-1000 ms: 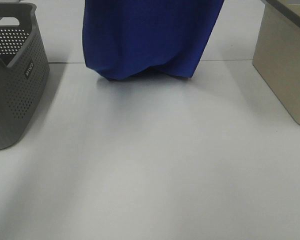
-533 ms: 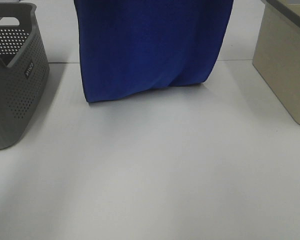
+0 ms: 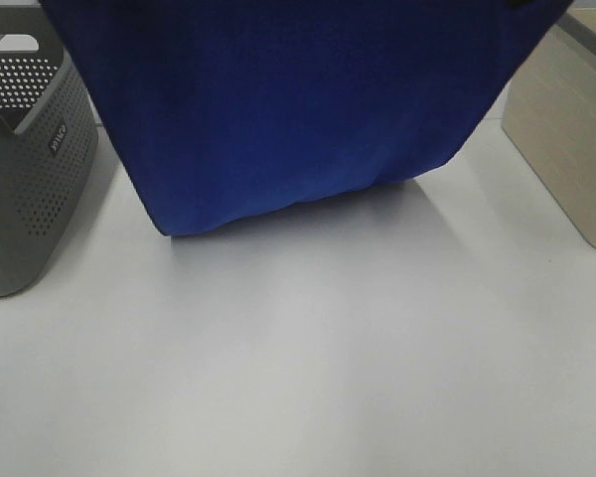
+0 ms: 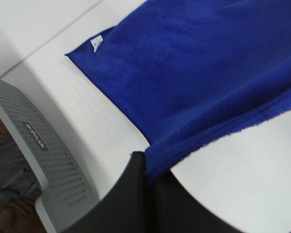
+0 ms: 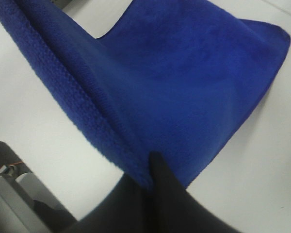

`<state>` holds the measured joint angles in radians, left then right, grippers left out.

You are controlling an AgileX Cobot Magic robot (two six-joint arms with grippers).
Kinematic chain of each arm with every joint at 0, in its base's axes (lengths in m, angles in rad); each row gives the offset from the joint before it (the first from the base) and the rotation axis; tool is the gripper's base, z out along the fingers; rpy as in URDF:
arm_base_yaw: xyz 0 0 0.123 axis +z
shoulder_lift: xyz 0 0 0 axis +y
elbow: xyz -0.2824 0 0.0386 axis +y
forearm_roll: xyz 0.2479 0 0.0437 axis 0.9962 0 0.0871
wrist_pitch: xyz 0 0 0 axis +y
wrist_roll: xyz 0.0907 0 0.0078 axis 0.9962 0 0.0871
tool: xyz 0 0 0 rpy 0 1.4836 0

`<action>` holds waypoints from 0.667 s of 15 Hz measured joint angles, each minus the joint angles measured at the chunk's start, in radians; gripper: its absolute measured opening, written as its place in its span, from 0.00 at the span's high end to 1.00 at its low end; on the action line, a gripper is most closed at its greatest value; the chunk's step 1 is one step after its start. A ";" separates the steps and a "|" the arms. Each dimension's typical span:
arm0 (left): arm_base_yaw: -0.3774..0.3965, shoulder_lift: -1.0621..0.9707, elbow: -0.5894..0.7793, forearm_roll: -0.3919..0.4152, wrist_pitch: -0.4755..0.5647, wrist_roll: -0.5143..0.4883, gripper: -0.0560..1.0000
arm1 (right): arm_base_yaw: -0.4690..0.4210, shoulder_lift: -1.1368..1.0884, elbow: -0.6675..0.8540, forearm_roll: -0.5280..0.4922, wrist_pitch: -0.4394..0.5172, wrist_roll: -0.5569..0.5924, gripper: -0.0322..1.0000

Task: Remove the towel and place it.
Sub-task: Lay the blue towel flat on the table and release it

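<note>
The royal-blue towel (image 3: 288, 109) hangs spread wide across the top of the high view, its lower edge trailing on the white table. Both grippers are above the high view's frame and do not show there. In the left wrist view my left gripper (image 4: 150, 170) is shut on the towel's (image 4: 199, 73) top edge, and a small white tag (image 4: 96, 43) shows at the far corner. In the right wrist view my right gripper (image 5: 148, 172) is shut on the towel's (image 5: 184, 82) other top edge.
A grey perforated basket (image 3: 30, 169) stands at the left of the table and also shows in the left wrist view (image 4: 43, 160). A beige bin (image 3: 566, 129) stands at the right. White tabletop (image 3: 308, 358) lies in front of the towel.
The towel has come toward the camera and spread wider. Its lower edge has slid forward on the table, from a bunched fold at the back to a long, flatter edge.
</note>
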<state>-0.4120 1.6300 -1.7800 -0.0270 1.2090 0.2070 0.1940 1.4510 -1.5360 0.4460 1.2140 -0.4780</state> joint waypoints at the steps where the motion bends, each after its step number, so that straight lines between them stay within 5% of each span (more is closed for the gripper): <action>1: 0.000 -0.107 0.133 -0.045 -0.003 0.003 0.95 | 0.000 -0.107 0.117 0.042 -0.001 0.044 0.95; 5: -0.003 -0.313 0.375 -0.124 -0.009 0.020 0.95 | 0.000 -0.285 0.284 0.115 -0.001 0.104 0.95; 10: -0.003 -0.340 0.584 -0.228 -0.014 0.057 0.95 | 0.000 -0.383 0.547 0.134 -0.003 0.139 0.95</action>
<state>-0.4150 1.2900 -1.1960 -0.2550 1.1950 0.2640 0.1940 1.0680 -0.9890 0.5800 1.2110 -0.3390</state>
